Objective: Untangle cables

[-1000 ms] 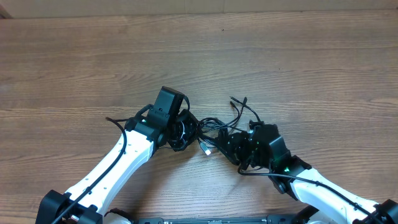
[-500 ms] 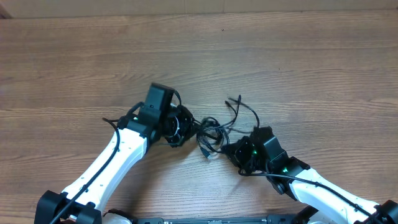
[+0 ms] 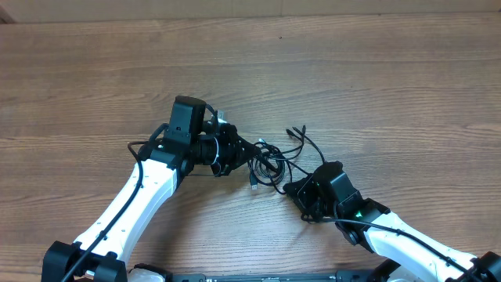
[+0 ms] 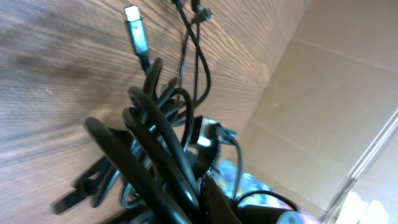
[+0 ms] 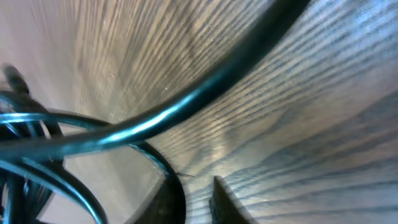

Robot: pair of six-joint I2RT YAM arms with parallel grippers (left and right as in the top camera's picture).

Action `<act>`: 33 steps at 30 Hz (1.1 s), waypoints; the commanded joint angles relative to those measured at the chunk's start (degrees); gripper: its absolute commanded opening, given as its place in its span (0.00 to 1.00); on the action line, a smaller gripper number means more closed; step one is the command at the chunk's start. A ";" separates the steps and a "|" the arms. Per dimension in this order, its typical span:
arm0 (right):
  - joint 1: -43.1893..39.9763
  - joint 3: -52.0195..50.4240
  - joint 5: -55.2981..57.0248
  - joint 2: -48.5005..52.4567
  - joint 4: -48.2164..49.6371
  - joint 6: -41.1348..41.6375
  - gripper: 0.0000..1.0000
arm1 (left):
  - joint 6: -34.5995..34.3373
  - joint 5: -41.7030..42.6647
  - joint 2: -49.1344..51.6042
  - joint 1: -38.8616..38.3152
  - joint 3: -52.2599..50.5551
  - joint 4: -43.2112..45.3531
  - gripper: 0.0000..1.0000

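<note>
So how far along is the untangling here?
Nothing looks freed: the cables are one knotted clump. In hand: the left gripper appears clamped on the bundle; the right gripper sits at its other end, grip unclear. Separating every cord remains.

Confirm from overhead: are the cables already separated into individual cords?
No, the cables hang in one tangled clump from the left gripper.
</note>
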 commanded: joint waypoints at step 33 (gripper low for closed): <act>0.26 -0.66 2.93 0.17 -0.87 -0.11 0.86 | -2.67 -40.79 0.07 -16.59 0.70 -20.65 0.48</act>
